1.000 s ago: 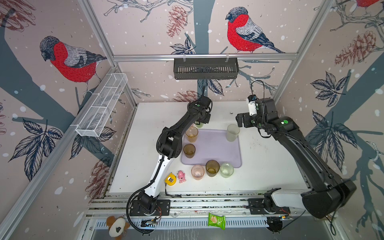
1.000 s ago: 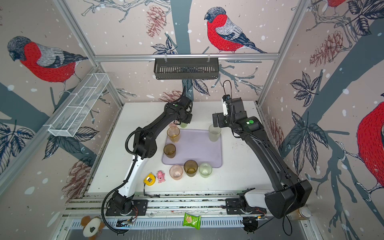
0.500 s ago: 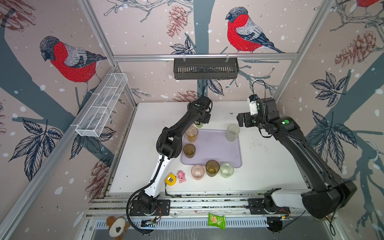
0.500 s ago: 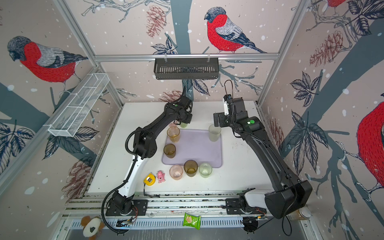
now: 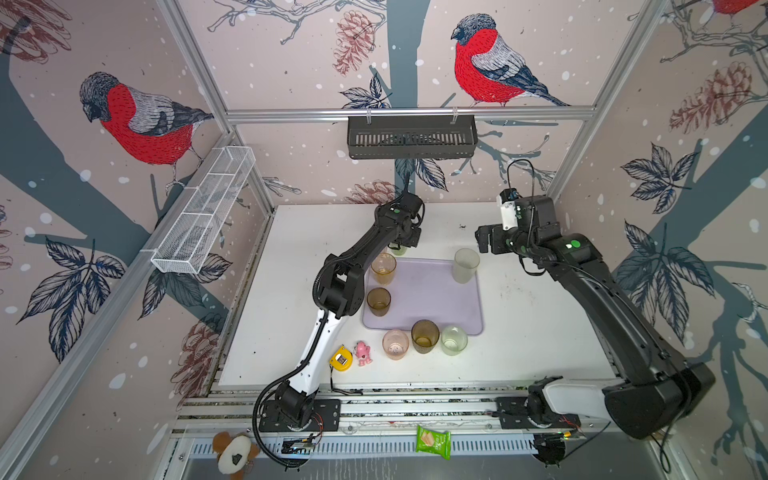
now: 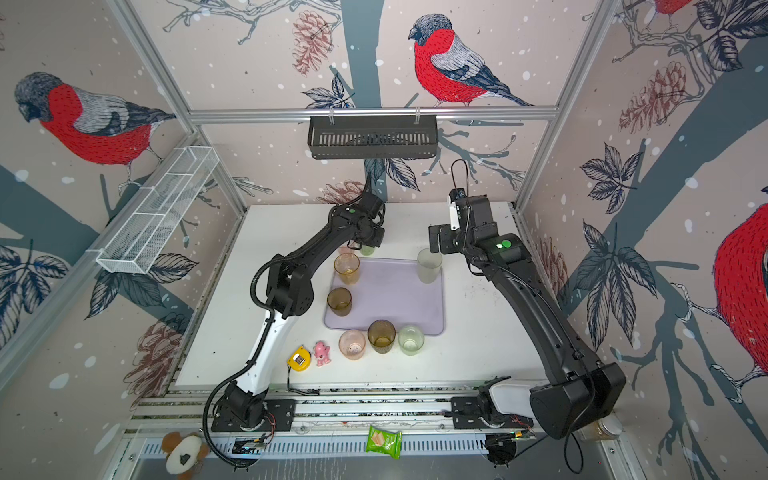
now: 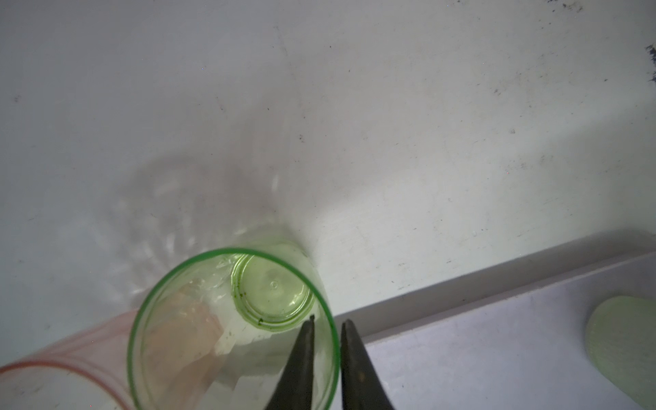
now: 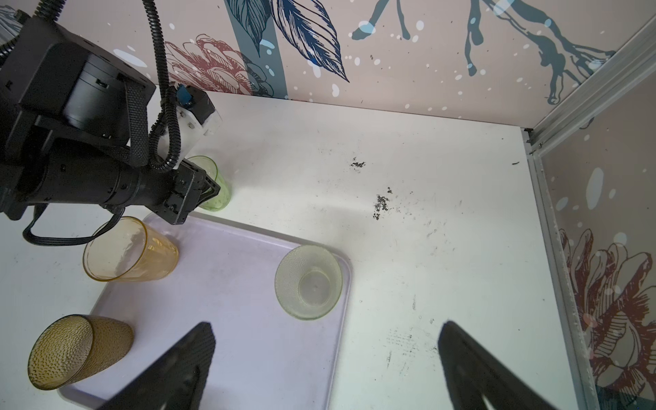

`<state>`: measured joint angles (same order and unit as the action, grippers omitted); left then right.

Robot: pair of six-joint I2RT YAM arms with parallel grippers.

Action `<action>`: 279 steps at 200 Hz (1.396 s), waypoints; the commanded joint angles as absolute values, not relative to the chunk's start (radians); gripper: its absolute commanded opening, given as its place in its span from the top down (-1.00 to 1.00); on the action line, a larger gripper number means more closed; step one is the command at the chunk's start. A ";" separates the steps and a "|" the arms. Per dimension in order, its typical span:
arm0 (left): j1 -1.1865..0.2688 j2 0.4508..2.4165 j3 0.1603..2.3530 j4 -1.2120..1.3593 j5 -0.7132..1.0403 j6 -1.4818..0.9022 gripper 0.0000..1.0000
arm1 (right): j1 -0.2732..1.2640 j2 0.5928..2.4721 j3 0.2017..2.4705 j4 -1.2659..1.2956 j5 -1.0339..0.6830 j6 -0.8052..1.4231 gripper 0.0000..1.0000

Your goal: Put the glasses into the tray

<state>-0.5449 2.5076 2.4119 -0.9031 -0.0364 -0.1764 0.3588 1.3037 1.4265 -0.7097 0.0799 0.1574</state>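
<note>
The pale-lavender tray (image 5: 424, 291) (image 6: 390, 291) (image 8: 230, 284) lies mid-table. On it stand an amber glass (image 5: 383, 268) (image 8: 131, 250), a brown glass (image 5: 378, 301) (image 8: 78, 349) and a taller frosted glass (image 5: 466, 265) (image 8: 309, 284). Along its near edge stand a pink glass (image 5: 395, 343), a brown glass (image 5: 424, 336) and a pale green glass (image 5: 454, 340). Behind the far left corner, my left gripper (image 7: 328, 319) (image 5: 405, 243) is closing on the wall of another pale green glass (image 7: 230, 319) (image 6: 367, 250) (image 8: 213, 184), one finger inside. A pink glass (image 7: 53, 372) stands beside it. My right gripper (image 8: 326, 324) (image 5: 482, 239) hangs open, empty, above the frosted glass.
A yellow tape measure (image 5: 341, 358) and a small pink toy figure (image 5: 364, 352) sit at the front left. A black slatted basket (image 5: 411, 137) hangs on the back wall. A white wire basket (image 5: 203, 216) hangs on the left wall.
The right gripper has edged slightly away from the frosted glass. The left arm stays at the green glass behind the tray.
</note>
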 commanded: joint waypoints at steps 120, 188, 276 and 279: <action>-0.547 2.477 2.407 -0.917 -0.051 -0.164 0.77 | 0.353 1.286 1.427 -0.683 0.106 0.149 -0.99; -0.547 2.477 2.404 -0.916 -0.052 -0.164 0.81 | 0.347 1.280 1.430 -0.683 0.110 0.145 -0.99; -0.555 2.471 2.404 -0.918 -0.057 -0.166 0.92 | 0.339 1.278 1.439 -0.677 0.112 0.137 -0.99; -0.555 2.470 2.404 -0.918 -0.057 -0.165 0.92 | 0.338 1.279 1.439 -0.676 0.111 0.138 -0.99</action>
